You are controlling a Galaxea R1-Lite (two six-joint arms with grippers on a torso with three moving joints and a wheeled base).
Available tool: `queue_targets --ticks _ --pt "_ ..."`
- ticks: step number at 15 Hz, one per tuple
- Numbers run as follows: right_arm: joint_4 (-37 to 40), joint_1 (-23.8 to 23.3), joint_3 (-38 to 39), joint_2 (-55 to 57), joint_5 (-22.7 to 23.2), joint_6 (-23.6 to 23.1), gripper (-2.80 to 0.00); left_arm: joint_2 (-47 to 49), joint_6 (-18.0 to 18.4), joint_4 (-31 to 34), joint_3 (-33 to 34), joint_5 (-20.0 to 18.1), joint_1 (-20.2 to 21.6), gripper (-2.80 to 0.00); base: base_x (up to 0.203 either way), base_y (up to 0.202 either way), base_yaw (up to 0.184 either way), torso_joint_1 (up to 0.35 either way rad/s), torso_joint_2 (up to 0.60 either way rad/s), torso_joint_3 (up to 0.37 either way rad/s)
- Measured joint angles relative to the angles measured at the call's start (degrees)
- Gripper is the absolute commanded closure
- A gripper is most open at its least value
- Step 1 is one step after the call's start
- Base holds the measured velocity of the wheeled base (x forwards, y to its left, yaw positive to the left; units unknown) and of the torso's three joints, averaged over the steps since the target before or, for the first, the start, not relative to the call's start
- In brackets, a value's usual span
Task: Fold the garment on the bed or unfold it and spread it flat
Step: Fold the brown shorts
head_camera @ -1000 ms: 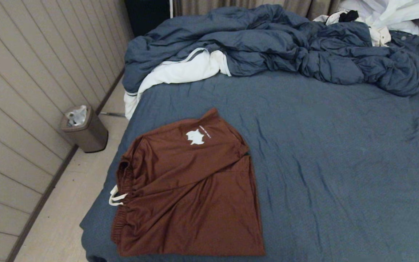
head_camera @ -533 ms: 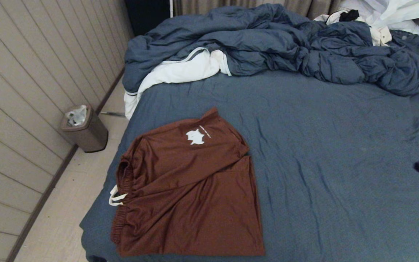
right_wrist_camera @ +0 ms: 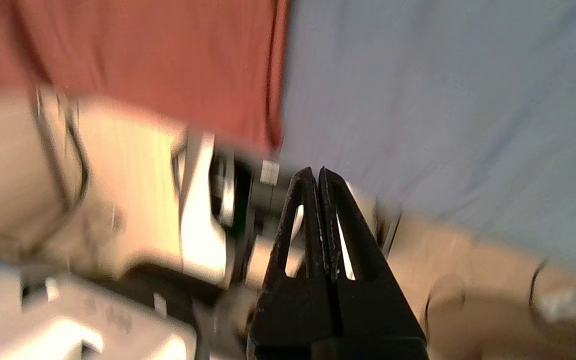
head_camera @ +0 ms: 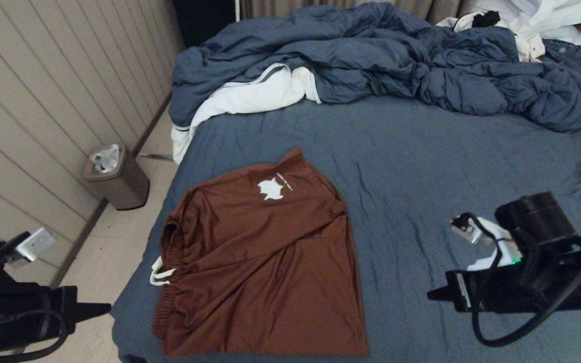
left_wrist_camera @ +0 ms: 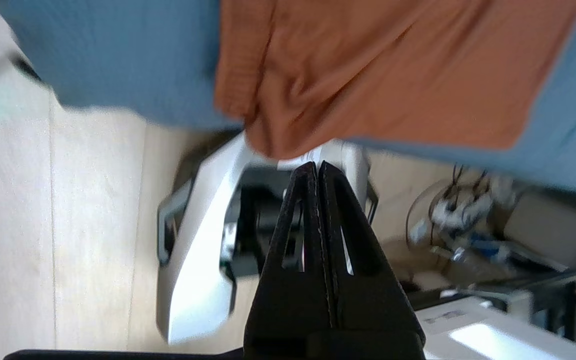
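Two end effectors have been brought into view since a second ago, while the rust-brown shorts [head_camera: 260, 262] are left unmoved at lower left on the bed [head_camera: 447, 151]. The left end effector [head_camera: 104, 308] is seen at far lower left, the right end effector [head_camera: 434, 294] at lower right; both are pressed together, empty. Handling is judged about to start.

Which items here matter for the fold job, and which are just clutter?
Job:
- shorts
- bed
- left pincer, shut, off the bed's left edge
- right pincer, shut, over the sheet right of the shorts

Clutter:
- blue duvet
- white clothes
- bin on the floor
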Motion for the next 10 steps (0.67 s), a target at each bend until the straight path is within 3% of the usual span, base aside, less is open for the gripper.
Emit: queue_targets --ticks 5,6,7,8,10 --pt "-8.1 6.7 7.1 7.9 0.6 -0.8 0.00 10.1 1.4 -17.8 10.4 0.0 -0.1 0.00 0.000 0.000 0.000 0.000 0.00 0.000" --pt "-10.2 7.9 7.7 9.5 0.5 -0.6 -2.80 11.2 2.5 -19.6 11.9 0.1 -0.1 0.00 0.000 0.000 0.000 0.000 0.00 0.000" --pt "-12.1 8.7 8.1 11.1 0.4 -0.3 -2.80 11.9 3.4 -21.1 12.9 0.2 -0.1 0.00 0.000 0.000 0.000 0.000 0.00 0.000" --pt "-14.1 9.3 8.3 12.6 0.3 -0.2 -2.80 12.5 3.6 -22.2 13.5 0.4 0.0 -2.80 0.000 0.000 0.000 0.000 0.00 0.000" --pt "-17.8 9.9 8.3 14.9 0.0 -0.1 -2.80 13.2 3.7 -23.5 14.1 2.1 -0.1 -2.80 0.000 0.000 0.000 0.000 0.00 0.000"
